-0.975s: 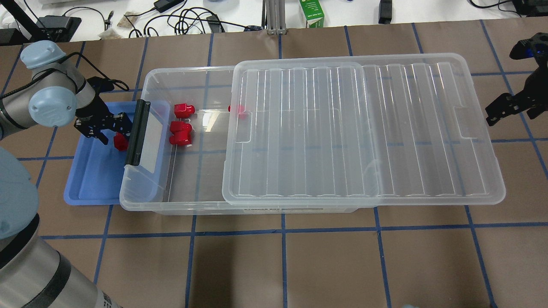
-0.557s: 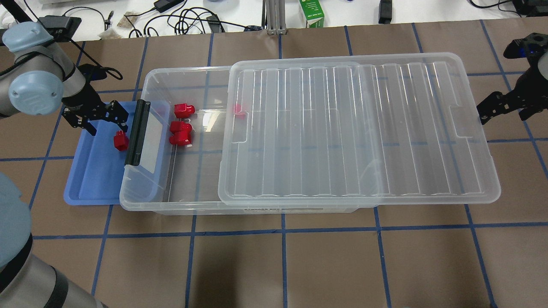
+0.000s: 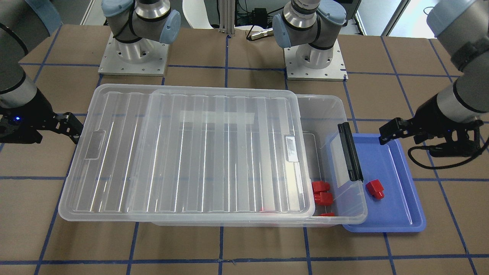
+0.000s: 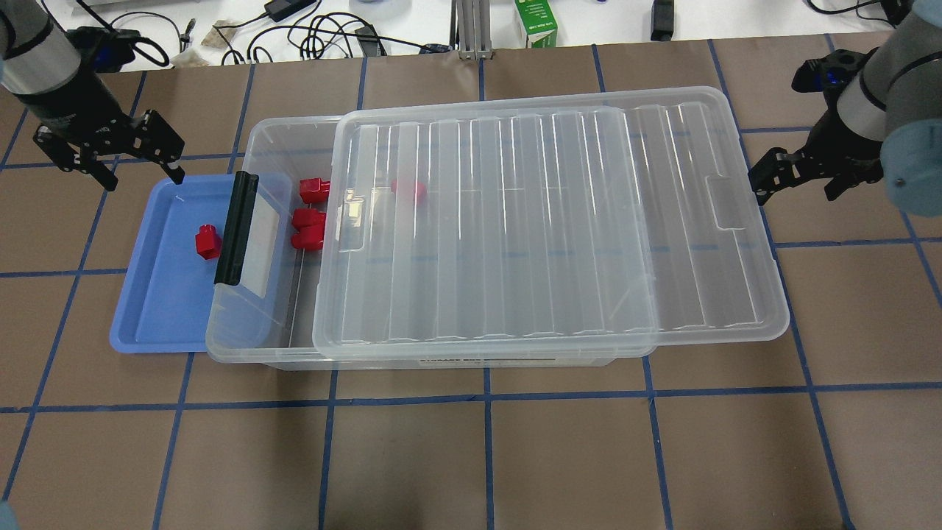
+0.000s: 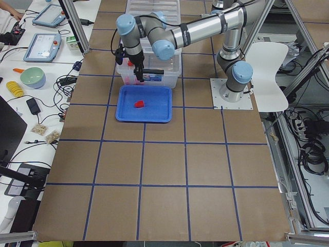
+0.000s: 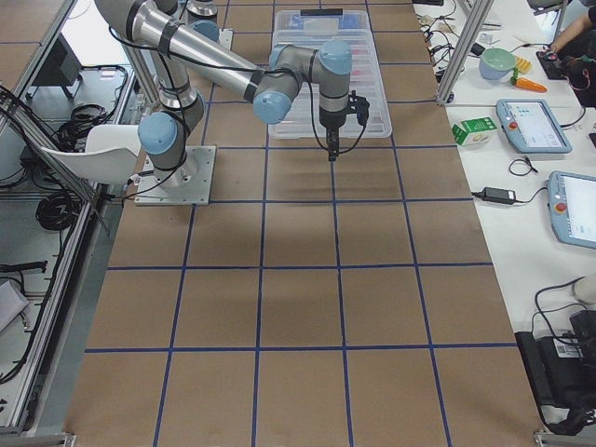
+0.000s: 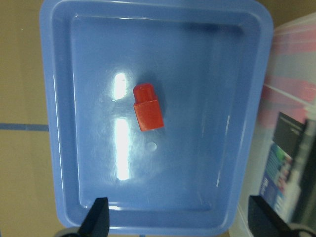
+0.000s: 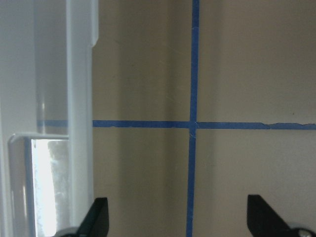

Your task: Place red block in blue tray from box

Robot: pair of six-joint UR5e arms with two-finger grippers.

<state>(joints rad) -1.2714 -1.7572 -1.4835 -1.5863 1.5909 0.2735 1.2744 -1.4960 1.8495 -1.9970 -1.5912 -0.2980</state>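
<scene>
The red block lies alone in the blue tray, also seen in the left wrist view and the front view. My left gripper is open and empty, above the tray's far end. The box stands to the right of the tray, its end overlapping it. The ribbed lid covers most of the box. Three other red pieces lie at the box's uncovered end, and a fourth under the lid. My right gripper is open at the lid's right short end.
A black latch bar stands on the box's left end, over the tray's edge. A green carton and cables lie beyond the table's far edge. Both arm bases stand behind the box in the front view.
The lid has slid left over the box, with my right gripper following at its end. My left gripper has drawn back from the red block, which stays in the tray.
</scene>
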